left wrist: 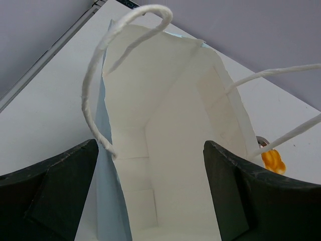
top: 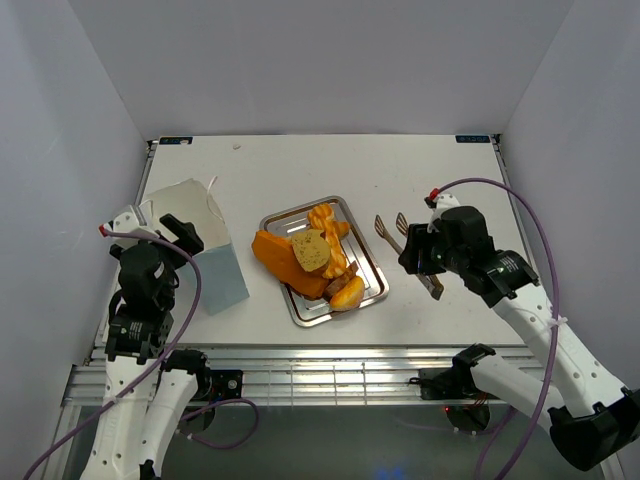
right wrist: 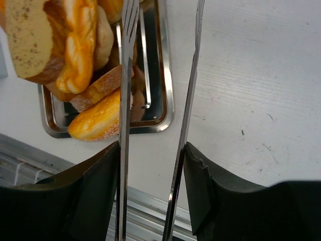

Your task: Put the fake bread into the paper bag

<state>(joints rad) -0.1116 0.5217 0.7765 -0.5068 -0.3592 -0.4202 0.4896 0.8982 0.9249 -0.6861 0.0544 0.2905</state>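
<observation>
Tabletop [top: 300, 165]: white, closed in by pale panels on three sides.
Tray [top: 365, 285]: silver metal, mid-tabletop, set at a slant.
Fake bread [top: 310, 255]: heaped on the tray (a long orange loaf under a tan speckled piece, with a twisted piece beside them).
Paper bag [top: 215, 275]: left of the tray and apart from it. The mouth is open, the outside pale blue and the inside white. String handles [left wrist: 93, 85] loop over the rim.
Left claw [top: 180, 235]: at the bag's mouth, fingers wide apart. I cannot tell whether they touch the paper.
Right claw [right wrist: 153, 155]: clamped on the tongs.
Tongs [top: 385, 228]: silver. Their two arms stand apart, and the tips are over the tabletop just right of the tray.
</observation>
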